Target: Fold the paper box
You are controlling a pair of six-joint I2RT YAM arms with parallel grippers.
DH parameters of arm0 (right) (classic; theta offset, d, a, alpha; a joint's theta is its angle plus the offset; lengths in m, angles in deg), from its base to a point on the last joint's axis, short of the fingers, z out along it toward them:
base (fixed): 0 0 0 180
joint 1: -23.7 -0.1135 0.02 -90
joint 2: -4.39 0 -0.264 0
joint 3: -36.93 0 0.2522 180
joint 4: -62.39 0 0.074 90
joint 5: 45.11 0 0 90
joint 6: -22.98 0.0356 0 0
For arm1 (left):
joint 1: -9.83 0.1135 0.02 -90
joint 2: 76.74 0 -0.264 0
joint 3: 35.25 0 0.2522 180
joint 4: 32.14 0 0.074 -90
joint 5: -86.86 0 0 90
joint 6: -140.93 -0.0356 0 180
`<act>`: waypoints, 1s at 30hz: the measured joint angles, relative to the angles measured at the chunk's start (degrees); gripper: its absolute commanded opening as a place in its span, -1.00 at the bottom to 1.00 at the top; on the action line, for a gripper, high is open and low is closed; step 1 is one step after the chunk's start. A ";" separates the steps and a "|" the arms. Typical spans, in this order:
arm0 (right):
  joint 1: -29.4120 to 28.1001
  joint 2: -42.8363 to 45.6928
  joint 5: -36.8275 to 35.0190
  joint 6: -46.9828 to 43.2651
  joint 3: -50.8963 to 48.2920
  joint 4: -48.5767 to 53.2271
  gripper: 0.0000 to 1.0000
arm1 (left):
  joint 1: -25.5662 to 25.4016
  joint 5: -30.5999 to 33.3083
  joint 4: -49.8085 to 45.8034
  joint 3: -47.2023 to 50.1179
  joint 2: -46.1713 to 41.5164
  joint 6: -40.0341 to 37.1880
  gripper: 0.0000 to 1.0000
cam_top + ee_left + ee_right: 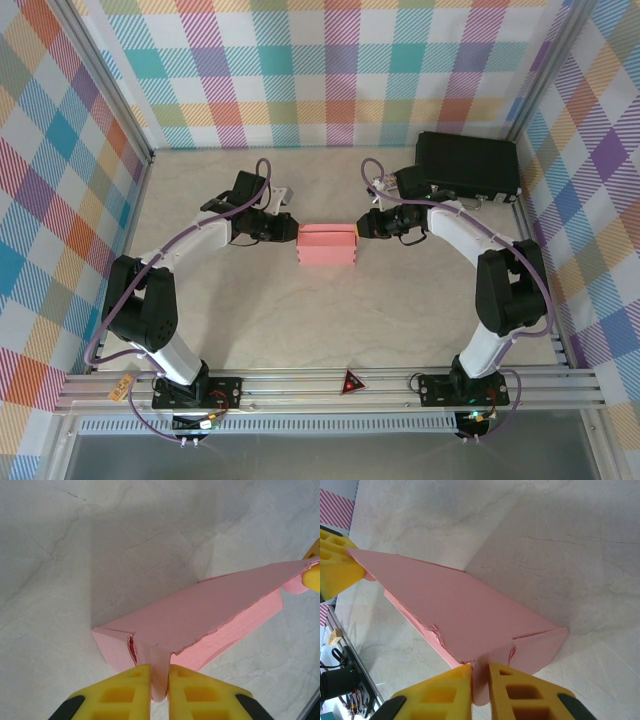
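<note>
While the pink paper box (327,245) rests on the table (250,320), left gripper (160,675) clamps one end tab, right gripper (480,677) clamps the opposite tab; black case (468,165) far right.

I see pale marbled table (300,330); pink paper box (327,245) sitting mid-table, black case (468,165) at far right corner.
</note>
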 measured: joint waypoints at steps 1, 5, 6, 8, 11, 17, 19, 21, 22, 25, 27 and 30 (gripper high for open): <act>0.00 -0.09 0.04 0.00 0.02 -0.04 -0.69 | 0.00 0.02 0.00 0.00 0.00 0.00 -0.71; -0.11 -0.33 0.04 0.17 0.31 -0.24 -0.70 | 0.00 0.09 -0.02 0.00 0.00 0.00 -0.72; -0.13 -0.35 0.04 0.17 0.37 -0.26 -0.70 | 0.00 0.09 -0.02 0.00 0.00 -0.02 -0.72; -0.22 -0.39 0.02 0.20 0.46 -0.24 -0.70 | 0.00 0.11 -0.02 0.00 0.00 -0.02 -0.73; -0.22 -0.42 0.04 0.31 0.46 -0.22 -0.70 | 0.00 0.35 -0.02 0.00 0.22 -0.02 -0.73; -0.22 -0.63 0.07 0.59 0.72 -0.17 -0.68 | 0.00 0.68 -0.02 0.00 0.33 -0.07 -0.74; -0.24 -0.76 0.07 0.79 0.85 -0.17 -0.67 | 0.00 0.79 -0.02 0.00 0.33 -0.07 -0.74; -0.24 -0.98 0.07 0.92 1.05 -0.22 -0.67 | 0.00 0.98 -0.02 0.00 0.33 -0.07 -0.74; -0.24 -1.07 0.07 1.05 1.09 -0.22 -0.66 | 0.00 1.03 -0.02 0.00 0.31 -0.07 -0.74; -0.31 -1.11 0.04 1.27 1.11 -0.20 -0.66 | 0.00 1.16 -0.02 0.00 0.31 -0.09 -0.74; -0.33 -1.11 0.02 1.42 1.11 -0.20 -0.67 | 0.00 1.16 -0.02 0.00 0.31 -0.13 -0.74; -0.33 -1.11 0.04 1.44 1.11 -0.20 -0.68 | 0.00 1.14 -0.02 0.00 0.31 -0.22 -0.74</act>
